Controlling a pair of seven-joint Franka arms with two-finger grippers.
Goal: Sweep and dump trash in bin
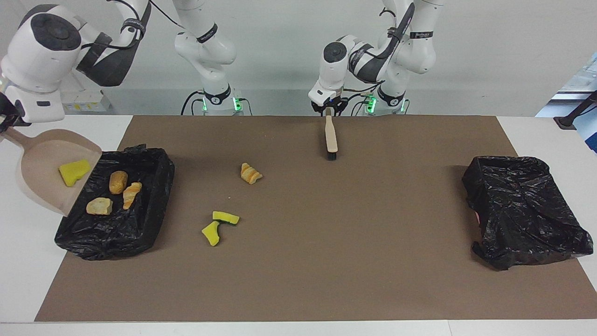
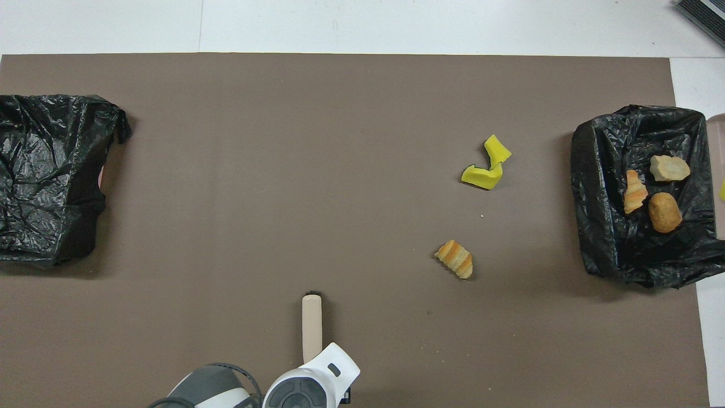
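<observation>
While right gripper (image 1: 8, 122) pinches tilted dustpan (image 1: 42, 158) over bin (image 1: 154, 205), left gripper (image 1: 329, 110) fingers' spacing at brush (image 1: 331, 137) is unclear.

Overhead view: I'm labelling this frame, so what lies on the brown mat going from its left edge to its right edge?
Empty bin → brush → striped bread piece → yellow sponge pieces → bin holding three bread lumps.
</observation>
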